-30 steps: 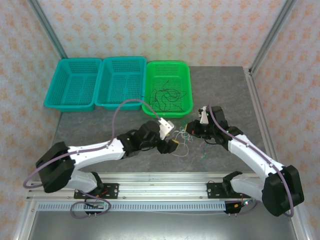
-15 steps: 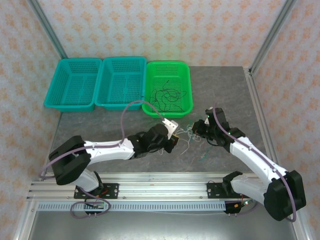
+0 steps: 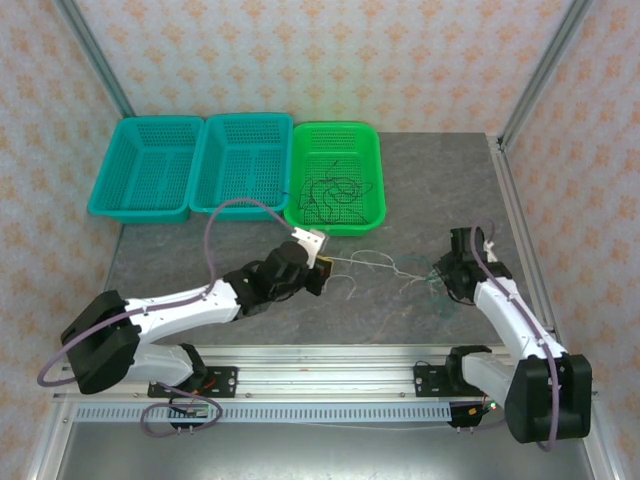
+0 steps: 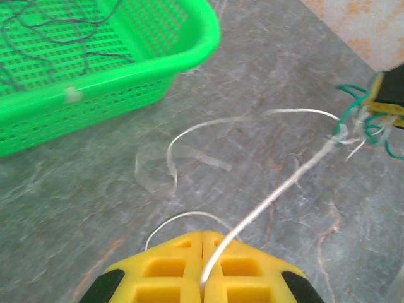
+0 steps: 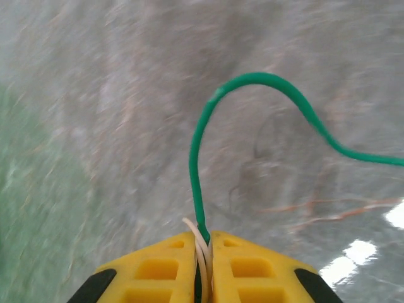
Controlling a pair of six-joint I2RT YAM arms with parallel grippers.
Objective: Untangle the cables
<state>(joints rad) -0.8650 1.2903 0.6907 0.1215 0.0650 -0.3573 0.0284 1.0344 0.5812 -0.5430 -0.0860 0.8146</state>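
1. Our left gripper (image 3: 322,268) sits near the middle of the table (image 3: 430,180), just in front of the green basket (image 3: 335,226). Its yellow fingers (image 4: 170,265) are pressed together on a cream-white wire (image 4: 271,196), which runs out of the seam between them.
2. Our right gripper (image 3: 441,272) is well apart from it, towards the right side. In its wrist view the pads meet too, pinching a green wire (image 5: 255,76) together with a pale strand beside it.
3. The cables (image 3: 380,262) lie between the two grippers. The cream-white one is drawn almost straight across the stone-patterned top, and a small knot of green-blue and pale loops (image 4: 363,120) bunches at the right-hand end.
4. We judge that the arms stand this far apart on purpose. With each one gripping a different wire, the spread puts tension on the knot so the strands can slide free.
5. A slack cream curl (image 4: 189,142) rests on the surface near the basket, under no pull.
6. More black wires (image 3: 335,188) lie tangled inside the green basket. The two teal baskets (image 3: 145,208) beside it hold nothing we can make out, so sorting seems barely begun.
7. The risk, as we see it, is that the thin wires slip through the pads or the knot tightens.
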